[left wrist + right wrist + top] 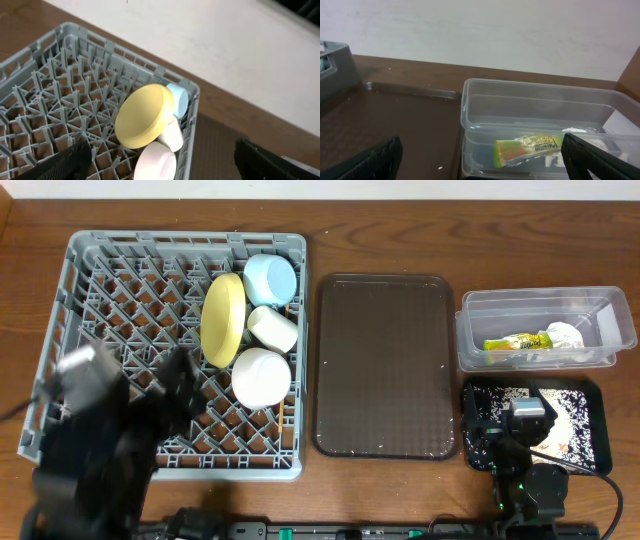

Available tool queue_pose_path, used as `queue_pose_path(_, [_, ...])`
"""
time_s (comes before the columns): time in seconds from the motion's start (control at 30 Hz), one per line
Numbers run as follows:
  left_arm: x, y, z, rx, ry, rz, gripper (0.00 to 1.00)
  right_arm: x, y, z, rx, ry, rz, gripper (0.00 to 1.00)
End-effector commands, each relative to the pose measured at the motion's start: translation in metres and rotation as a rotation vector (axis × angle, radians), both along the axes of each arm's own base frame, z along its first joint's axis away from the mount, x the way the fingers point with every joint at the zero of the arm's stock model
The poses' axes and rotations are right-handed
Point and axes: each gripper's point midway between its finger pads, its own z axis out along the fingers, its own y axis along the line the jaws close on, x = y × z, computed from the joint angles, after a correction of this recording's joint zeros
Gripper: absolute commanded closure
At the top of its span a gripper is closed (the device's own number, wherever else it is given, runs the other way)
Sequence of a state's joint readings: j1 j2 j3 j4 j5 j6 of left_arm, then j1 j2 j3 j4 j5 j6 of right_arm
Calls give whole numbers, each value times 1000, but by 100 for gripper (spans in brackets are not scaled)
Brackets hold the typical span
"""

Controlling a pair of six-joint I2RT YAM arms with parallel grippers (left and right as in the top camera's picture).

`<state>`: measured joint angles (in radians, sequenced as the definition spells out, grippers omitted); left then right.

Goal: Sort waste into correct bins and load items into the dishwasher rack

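The grey dishwasher rack (120, 290) holds the yellow plate (224, 320) on edge, the light-blue bowl (270, 279) and two white cups (272, 328) (261, 377). I cannot make out the chopsticks. In the left wrist view, the plate (142, 117) stands in the rack (60, 90). My left gripper (165, 167) is open and empty above the rack's front. The clear tub (545, 305) holds the yellow-green wrapper (517, 342) and white napkin (565, 336). Rice scraps (575, 425) lie in the black tray (600, 430). My right gripper (485, 160) is open and empty over that tray, facing the tub (535, 110).
The dark brown serving tray (385, 365) lies between the rack and the two bins. My left arm (100, 440) covers the rack's front left part. A white wall runs behind the table's far edge.
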<state>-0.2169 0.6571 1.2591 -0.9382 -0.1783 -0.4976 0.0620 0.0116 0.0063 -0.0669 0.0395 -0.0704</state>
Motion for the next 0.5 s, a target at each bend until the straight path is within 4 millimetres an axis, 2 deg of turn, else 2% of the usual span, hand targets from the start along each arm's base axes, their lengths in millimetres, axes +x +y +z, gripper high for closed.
queue_pose_path(0.0, [-24,6,-7,6,-37,-4,8,0,-2,0,-13,-1,-4,1])
queue_pose_path(0.1, [-47,11,-19,6,-53,-6,8,0,-2,0,-13,-1,-4,1])
queue_pose_path(0.23, [-64,15,-38,-1,-90,4,8,0,-2,0,-13,-1,-4,1])
queue_pose_path(0.33, [-69,19,-61,1,-86,20,8,0,-2,0,-13,-1,-4,1])
queue_pose_path(0.47, [-65,27,-90,7,-93,81,8,0,-2,0,-13,-1,-4,1])
